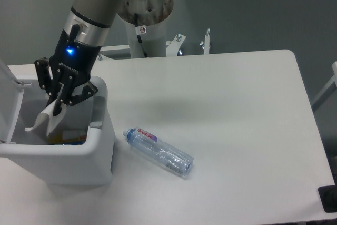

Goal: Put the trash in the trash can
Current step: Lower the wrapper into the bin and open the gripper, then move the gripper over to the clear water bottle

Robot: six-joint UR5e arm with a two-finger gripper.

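The end effector (57, 105) pinches a pale paper-like scrap (45, 121) over the open trash can (100, 146) at the worktop's (237, 104) left edge. Released off-centre, it might catch the rim. 1 bottle (158, 151) lies mid-worktop.

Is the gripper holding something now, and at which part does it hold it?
Yes. The gripper is shut on a pale, thin piece of trash, pinched at its upper end; the rest hangs down inside the open trash can.
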